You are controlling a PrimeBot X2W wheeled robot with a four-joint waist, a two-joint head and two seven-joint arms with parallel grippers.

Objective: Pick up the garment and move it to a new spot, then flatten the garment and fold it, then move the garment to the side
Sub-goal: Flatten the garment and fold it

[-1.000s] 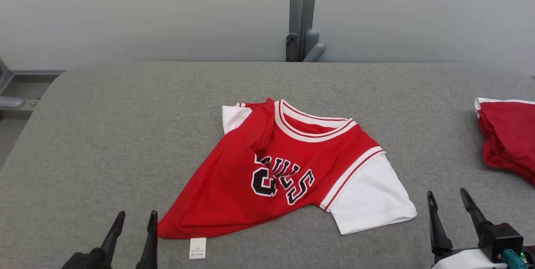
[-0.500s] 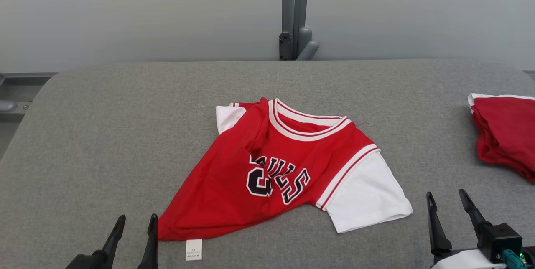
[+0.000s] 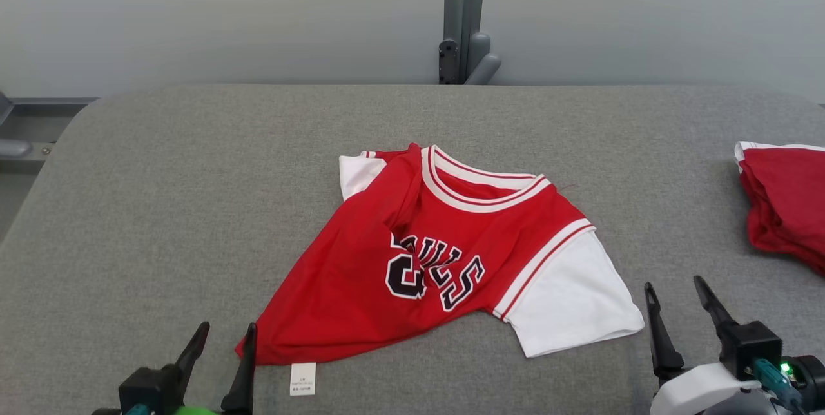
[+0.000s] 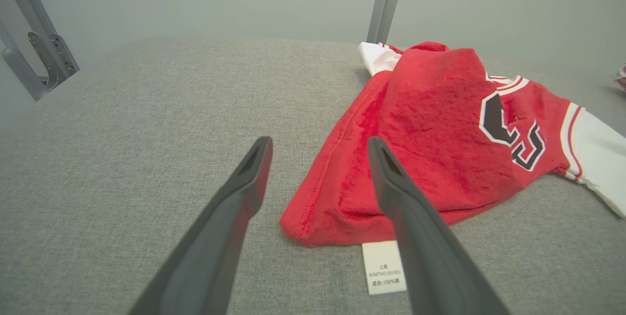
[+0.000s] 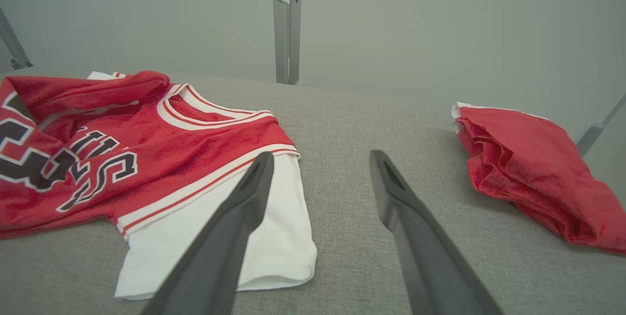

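Observation:
A red jersey (image 3: pixel 425 254) with white sleeves and dark lettering lies crumpled on the grey table (image 3: pixel 161 209), its left side folded over the front. A white care label (image 3: pixel 303 379) sticks out at its near hem. My left gripper (image 3: pixel 227 340) stands open just at the hem's near left corner, and the left wrist view has that corner (image 4: pixel 313 217) between the two fingers (image 4: pixel 391 178). My right gripper (image 3: pixel 674 294) is open, empty, a little right of the white sleeve (image 3: pixel 567 302); the right wrist view has the sleeve (image 5: pixel 274 236) under its left finger.
A second red garment (image 3: pixel 783 202) lies bunched at the table's right edge, also seen as a red heap (image 5: pixel 528 173) in the right wrist view. A grey metal post (image 3: pixel 465 15) rises behind the far edge. A metal bracket (image 4: pixel 39 56) stands off the left side.
Both grippers have come forward a little toward the jersey; the left one now reaches the hem corner. The camera has shifted slightly. The jersey lies as before.

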